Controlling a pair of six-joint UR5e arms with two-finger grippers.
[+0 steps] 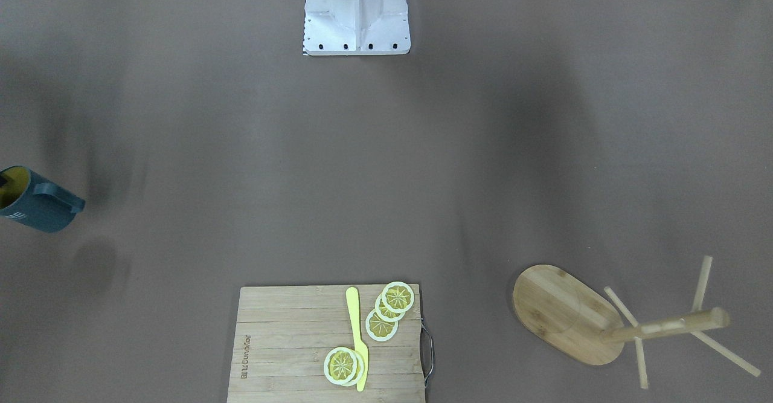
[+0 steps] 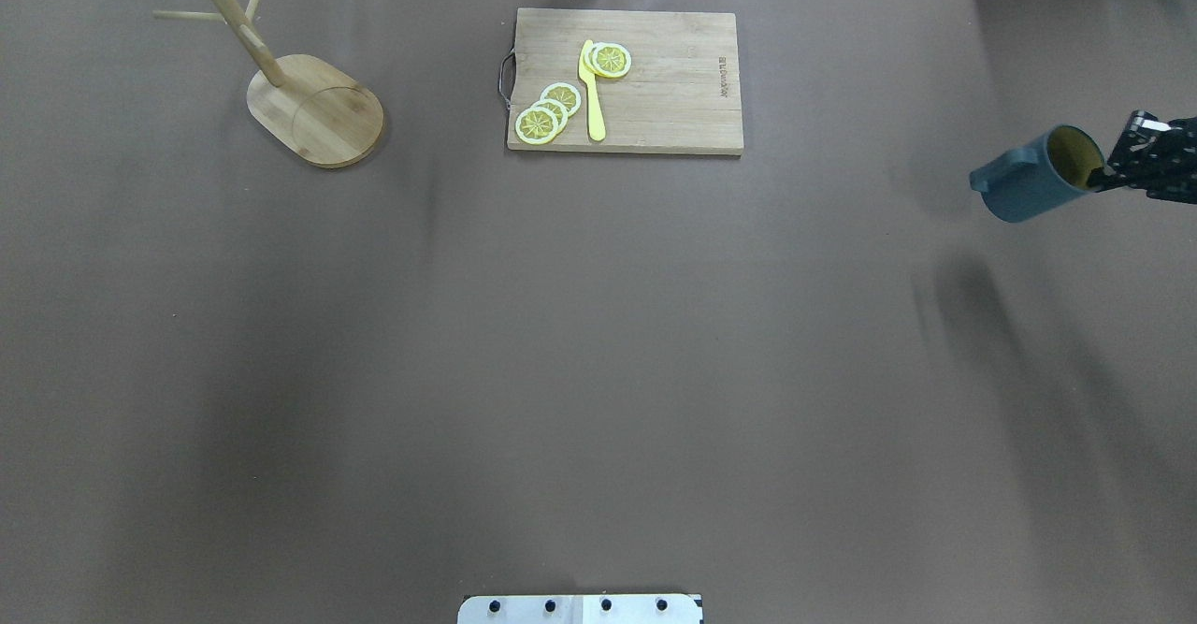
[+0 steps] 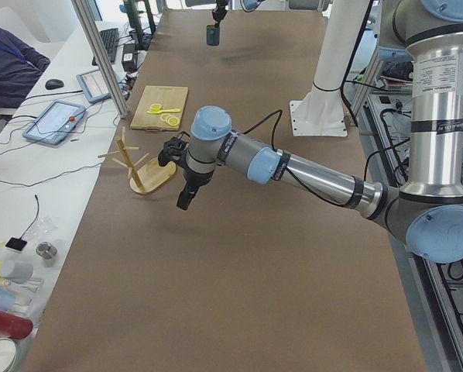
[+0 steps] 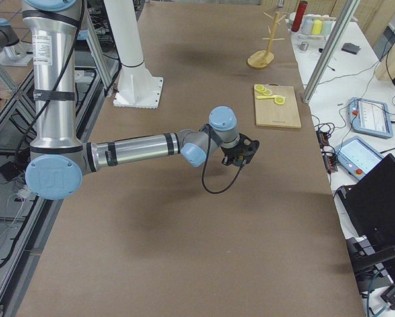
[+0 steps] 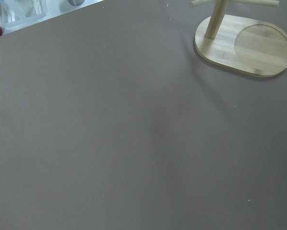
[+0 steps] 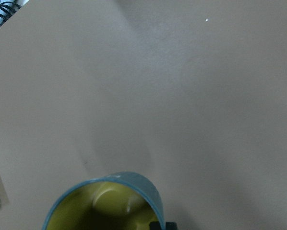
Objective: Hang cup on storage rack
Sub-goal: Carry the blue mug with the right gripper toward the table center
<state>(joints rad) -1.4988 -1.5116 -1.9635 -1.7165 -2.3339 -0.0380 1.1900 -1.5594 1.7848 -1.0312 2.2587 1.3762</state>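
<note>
The cup (image 2: 1024, 184), slate-blue with a yellow-green inside, hangs tilted above the table at the far right of the overhead view, handle pointing away from the gripper. My right gripper (image 2: 1102, 173) is shut on its rim. The cup also shows at the left edge of the front view (image 1: 37, 202) and at the bottom of the right wrist view (image 6: 105, 201). The storage rack (image 2: 318, 111), a bamboo mug tree on an oval base, stands at the far left (image 1: 561, 312) and shows in the left wrist view (image 5: 251, 48). My left gripper (image 3: 183, 198) hovers near the rack; it is fully open.
A slatted cutting board (image 2: 673, 91) with lemon slices (image 2: 547, 111) and a yellow knife (image 2: 592, 91) lies at the far middle edge of the table. The white robot mount (image 1: 356, 22) sits at the near edge.
</note>
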